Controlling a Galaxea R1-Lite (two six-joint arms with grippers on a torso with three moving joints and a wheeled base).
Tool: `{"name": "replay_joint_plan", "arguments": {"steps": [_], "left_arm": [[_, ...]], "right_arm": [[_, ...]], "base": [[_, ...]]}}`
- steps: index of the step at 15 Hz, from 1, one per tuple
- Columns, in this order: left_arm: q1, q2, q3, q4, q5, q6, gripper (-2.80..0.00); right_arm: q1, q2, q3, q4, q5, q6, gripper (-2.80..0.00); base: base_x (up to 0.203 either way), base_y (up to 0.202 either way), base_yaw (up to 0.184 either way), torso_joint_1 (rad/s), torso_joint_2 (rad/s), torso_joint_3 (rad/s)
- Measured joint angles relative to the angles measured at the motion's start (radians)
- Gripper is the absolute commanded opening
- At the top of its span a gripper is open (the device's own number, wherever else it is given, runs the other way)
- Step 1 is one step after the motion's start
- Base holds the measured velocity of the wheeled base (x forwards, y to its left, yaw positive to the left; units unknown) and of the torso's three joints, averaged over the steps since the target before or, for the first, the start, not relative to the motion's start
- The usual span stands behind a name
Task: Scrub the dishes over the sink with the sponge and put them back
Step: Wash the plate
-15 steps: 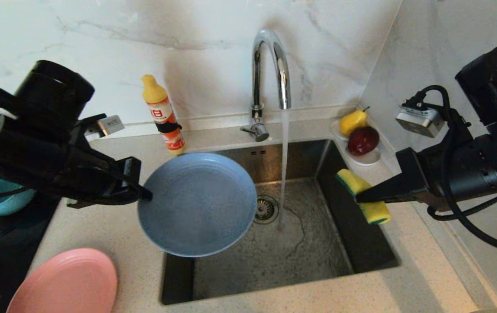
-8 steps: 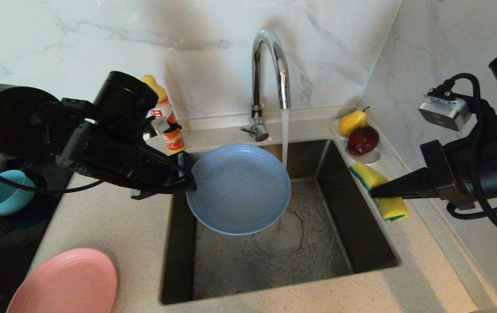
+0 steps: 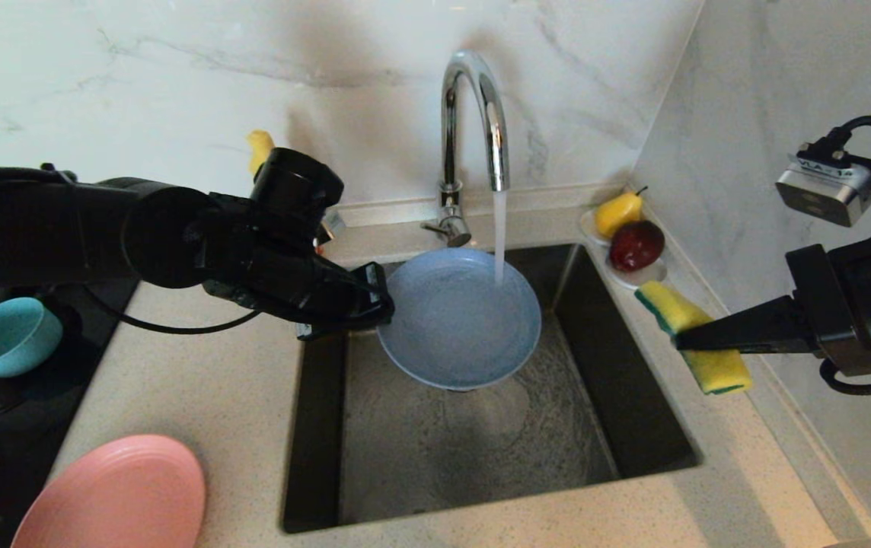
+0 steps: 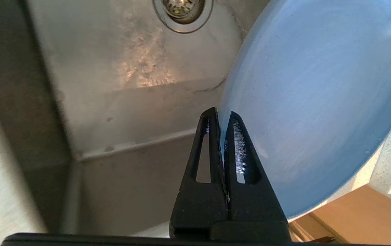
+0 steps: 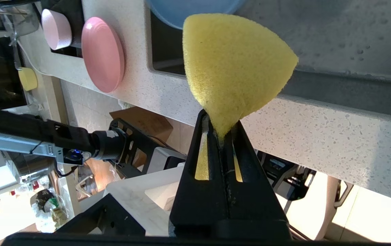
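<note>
A: From the head camera, where is the plate?

B: The grey-blue plate hangs over the sink, under the tap, and the running water lands on its far side. The left gripper pinches its left rim. The right gripper waits over the counter beside the sink, clamped on the sponge. The teal bowl and the salmon-pink plate sit to the left.

A: And the left wrist camera?

B: Both fingers are pressed tight on the plate's edge, with the drain strainer beyond.

A: The right wrist camera?

B: The jaws squeeze the yellow sponge so it folds. Beyond it lie the salmon-pink plate and the small pale pink dish.
</note>
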Motion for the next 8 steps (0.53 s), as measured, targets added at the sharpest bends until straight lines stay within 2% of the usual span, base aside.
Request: {"name": "replay_joint_plan", "arguments": {"steps": [8], "left_arm": [[-0.065, 0.129, -0.095, -0.001, 0.0, -0.019, -2.8]], "right_arm": [[0.0, -0.019, 0.015, -0.004, 0.0, -0.003, -2.8]], "base": [[0.0, 0.0, 0.0, 0.0, 0.0, 0.0]]}}
